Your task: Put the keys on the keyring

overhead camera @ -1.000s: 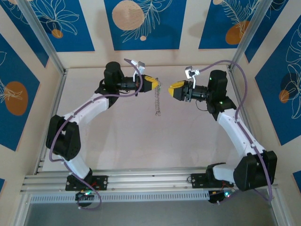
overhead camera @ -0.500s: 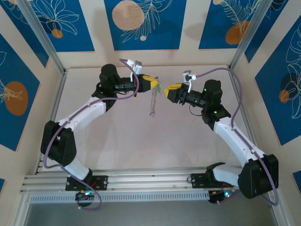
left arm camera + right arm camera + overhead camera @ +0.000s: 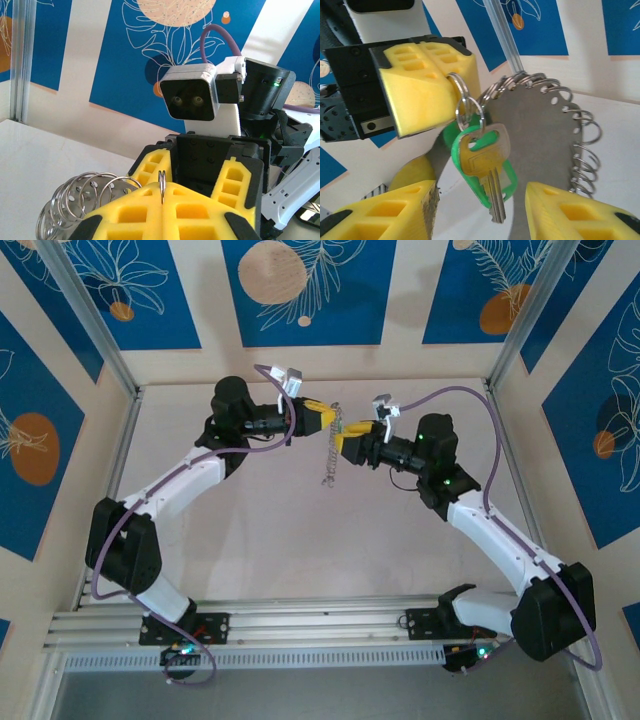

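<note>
The left gripper [image 3: 161,190] is clamped on one ring of the keyring [image 3: 329,455], and the keyring's coiled loops dangle above the table [image 3: 250,530]. The green-headed key [image 3: 485,155] hangs from that pinched ring. It sits between the right gripper's [image 3: 345,444] parted fingers, which are clear of it. Blue patterned wall panels [image 3: 300,290] stand behind.

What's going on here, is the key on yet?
The left hand is shut on a top ring of the keyring, and the rest of it dangles below. The green-headed key hangs from a small ring at that pinch. The right hand is open, one finger on either side of the key, not gripping it.
</note>
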### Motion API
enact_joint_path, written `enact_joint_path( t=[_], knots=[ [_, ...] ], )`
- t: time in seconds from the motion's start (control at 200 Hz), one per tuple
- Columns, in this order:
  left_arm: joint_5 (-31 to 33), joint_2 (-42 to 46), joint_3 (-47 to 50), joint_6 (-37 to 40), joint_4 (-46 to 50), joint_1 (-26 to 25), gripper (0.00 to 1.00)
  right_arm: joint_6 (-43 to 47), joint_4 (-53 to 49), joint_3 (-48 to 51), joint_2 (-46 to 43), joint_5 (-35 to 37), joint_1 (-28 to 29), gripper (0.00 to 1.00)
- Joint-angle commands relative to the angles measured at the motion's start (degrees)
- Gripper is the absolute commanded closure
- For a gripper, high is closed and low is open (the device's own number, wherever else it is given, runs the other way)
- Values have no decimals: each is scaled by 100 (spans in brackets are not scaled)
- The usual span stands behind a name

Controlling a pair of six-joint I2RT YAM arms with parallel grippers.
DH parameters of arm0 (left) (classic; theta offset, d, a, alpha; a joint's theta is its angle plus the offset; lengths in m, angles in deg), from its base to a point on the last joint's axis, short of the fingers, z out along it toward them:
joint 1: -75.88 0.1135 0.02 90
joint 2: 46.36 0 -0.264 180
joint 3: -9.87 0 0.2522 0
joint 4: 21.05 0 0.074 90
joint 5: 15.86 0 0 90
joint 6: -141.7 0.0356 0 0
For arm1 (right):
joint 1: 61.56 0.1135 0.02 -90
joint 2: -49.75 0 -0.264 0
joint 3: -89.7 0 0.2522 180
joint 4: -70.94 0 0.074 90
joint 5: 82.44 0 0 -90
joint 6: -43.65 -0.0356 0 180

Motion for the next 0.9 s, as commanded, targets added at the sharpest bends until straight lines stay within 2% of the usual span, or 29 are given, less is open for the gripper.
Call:
enact_joint_path(
  t=[0.0,0.165,0.285,0.575,0.895],
  knots=[
    [-151,69,-187,-110,-333,-40,100,211,-103,-286,137,224,34,51],
    [-201,5,-220,-203,-452,-50,100,252,-89,-456,293,220,33,57],
    [-189,-33,-247,-211,-460,-49,100,300,-118,-563,397,128,40,66],
    [-36,-65,-241,-204,-502,-49,100,455,-347,-565,438,-207,170,100],
    [357,122,-139,-89,-468,-49,100,689,-623,-521,432,-301,367,100]
  ],
)
